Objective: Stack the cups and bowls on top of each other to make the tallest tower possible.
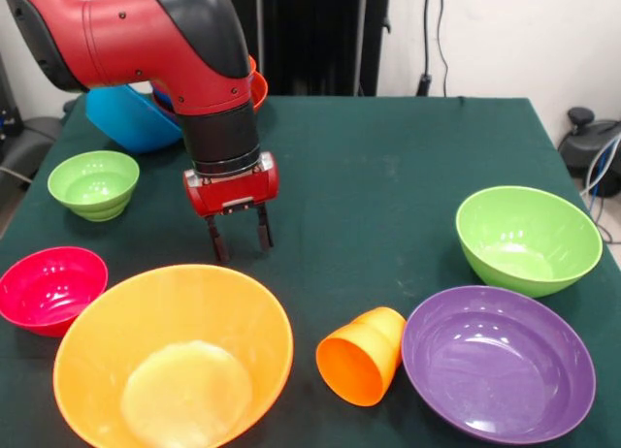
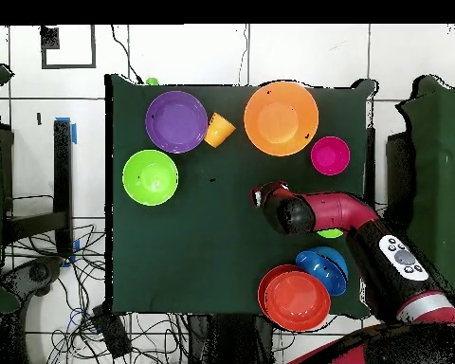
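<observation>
My gripper [image 1: 239,242] is open and empty, pointing down over the green cloth just behind the large orange bowl [image 1: 175,356]; it also shows in the overhead view [image 2: 260,197]. The small orange cup [image 1: 361,356] lies on its side between the orange bowl and the purple bowl [image 1: 497,361]. A magenta bowl [image 1: 50,288], a small green bowl [image 1: 93,183] and a large green bowl [image 1: 527,240] stand apart. A tilted blue bowl [image 1: 131,118] and a red-orange bowl [image 2: 295,296] sit together near the robot's base, partly hidden by the arm. No tall tower shows.
The table [image 1: 388,176] is covered in dark green cloth. The red arm [image 2: 345,213] reaches over the small green bowl [image 2: 331,232]. Cables and a chair [image 1: 592,138] lie beyond the table edges.
</observation>
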